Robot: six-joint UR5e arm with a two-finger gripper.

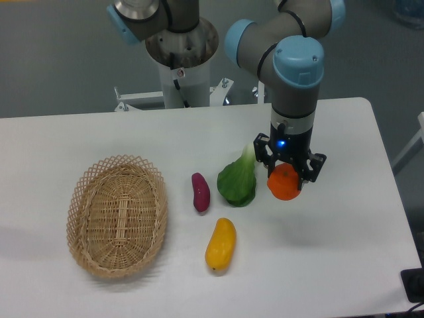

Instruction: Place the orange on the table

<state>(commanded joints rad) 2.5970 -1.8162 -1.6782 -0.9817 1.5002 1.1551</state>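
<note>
Your claw (289,173) is pinching the orange (285,183) from above, black fingers (312,167) on either side of it, at the right side of the white bench (344,238). The fruit is clear of the surface. Just beside it on the left lies a leafy green vegetable (238,182), then a purple sweet potato (200,191), a yellow mango-like fruit (220,244) and a wicker basket (117,215).

A robotics lab or test bench is showing here: a grey-and-blue industrial arm (291,73) is rising from a metal pedestal (180,59) bolted just behind the white table (331,252). Bare grey flooring is lying beyond the table, and props are sitting on the table like a wicker basket (118,215).
</note>
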